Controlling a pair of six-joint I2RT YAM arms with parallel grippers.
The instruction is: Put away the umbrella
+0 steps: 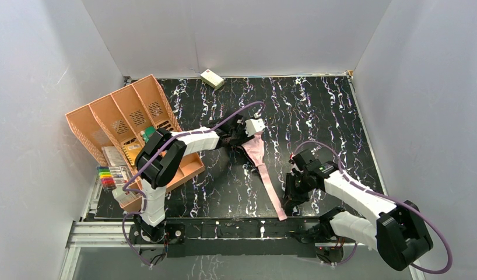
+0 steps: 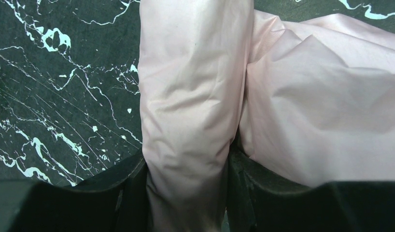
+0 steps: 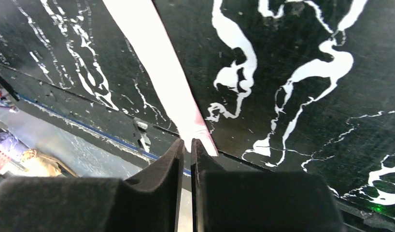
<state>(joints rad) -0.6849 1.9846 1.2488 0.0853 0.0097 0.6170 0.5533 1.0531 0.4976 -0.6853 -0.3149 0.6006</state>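
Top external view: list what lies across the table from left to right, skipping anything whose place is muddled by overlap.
orange divided basket → small cream box → umbrella → right arm

The umbrella (image 2: 186, 96) is smooth satiny pink cloth; the table (image 1: 318, 116) glossy marbled black

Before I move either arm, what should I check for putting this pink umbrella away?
1. Left gripper jaws closed on fabric of the pink folding umbrella: ok.
2. Right gripper jaws nearly shut at the end of the long pink strap; actual hold on it: cannot tell.
3. Strap lying flat on the black marbled table, end at the near edge: ok.
4. Umbrella bundled compactly: not ok, fabric loose, strap stretched out.
5. Arms apart from each other: ok.
6. Small cream box clear of both arms: ok.
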